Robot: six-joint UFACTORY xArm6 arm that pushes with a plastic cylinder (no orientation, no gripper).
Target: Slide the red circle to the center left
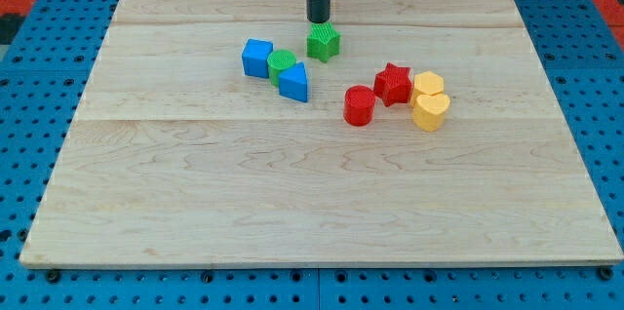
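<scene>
One red circle (359,106) is the piece to be moved, and it sits a little to the view's right of the worktop's (195,203) middle, well apart from the center-left area it is meant to reach. Just beside it on the view's right, and slightly higher, is a red star (393,83); whether the two touch is hard to tell. Past the star lie two yellow pieces, a yellow block (428,83) and, below it, a yellow heart (431,112), close together. On the view's left of the red circle is a cluster of a blue triangle (293,83), a green circle (281,61) and a blue cube (256,58), all packed together. Higher up stands a green star.

My tip (319,21) is just above that green star in the view, right against it or nearly so, and well apart from the red circle. This arm carries no jaws, only the rod, so nothing is pinched.

I judge the task to be at the approach step, with the push not yet begun. The next move calls for bringing my tip round to the view's right side of the red circle, into the narrow space by the red star, without nudging the star. The push should then run leftward and pass below the blue triangle, or the cluster will likely be dragged along.
</scene>
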